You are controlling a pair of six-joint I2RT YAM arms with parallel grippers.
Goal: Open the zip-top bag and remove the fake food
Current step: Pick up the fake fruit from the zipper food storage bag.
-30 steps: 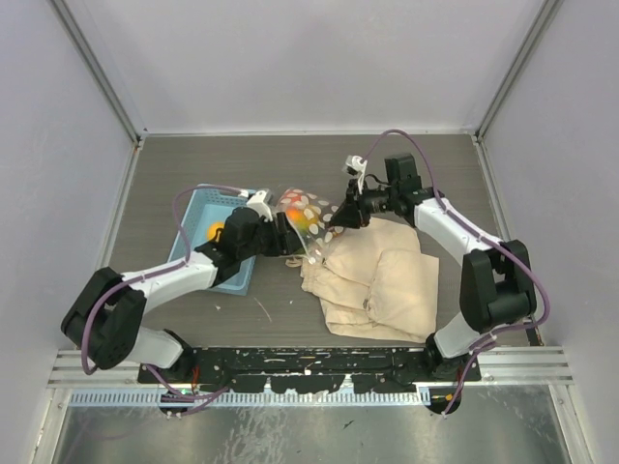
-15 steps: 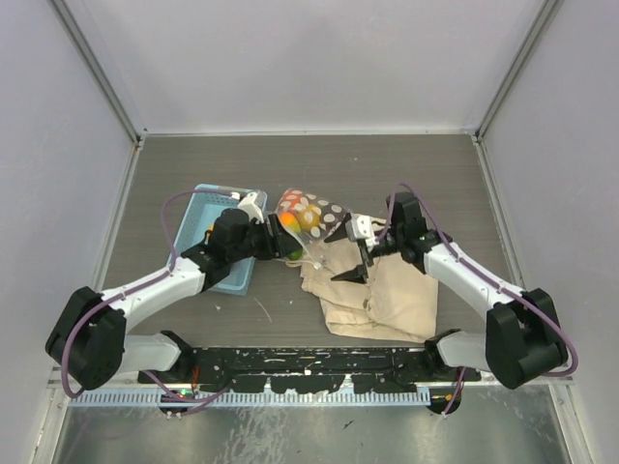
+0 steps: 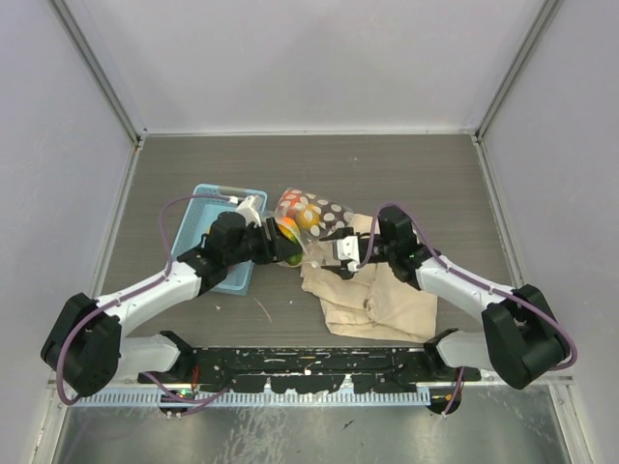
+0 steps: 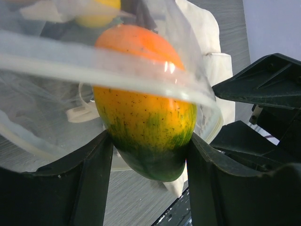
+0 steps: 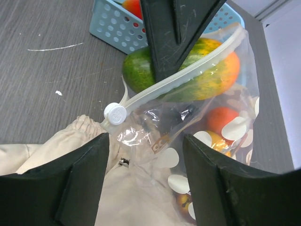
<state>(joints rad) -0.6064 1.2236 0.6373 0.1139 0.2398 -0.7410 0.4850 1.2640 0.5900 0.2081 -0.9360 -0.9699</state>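
The clear zip-top bag (image 3: 314, 217) with white spots lies mid-table, its mouth open toward the left; it also shows in the right wrist view (image 5: 207, 136). My left gripper (image 3: 283, 246) is shut on a green-orange-yellow fake fruit (image 4: 143, 117), half out of the bag's mouth, also visible from the right wrist (image 5: 193, 70). Red, orange and yellow fake food (image 5: 221, 120) stays inside the bag. My right gripper (image 3: 336, 256) is open, its jaws on either side of the bag's near corner by the white zip slider (image 5: 115, 113), not gripping.
A beige cloth drawstring bag (image 3: 382, 285) lies under and right of the zip-top bag. A light blue plastic basket (image 3: 224, 198) stands to the left, holding a red fruit (image 5: 133, 7). Grey walls enclose the table.
My right gripper has turned and moved slightly down to the bag's near corner. My left gripper has drawn slightly back left with the fruit.
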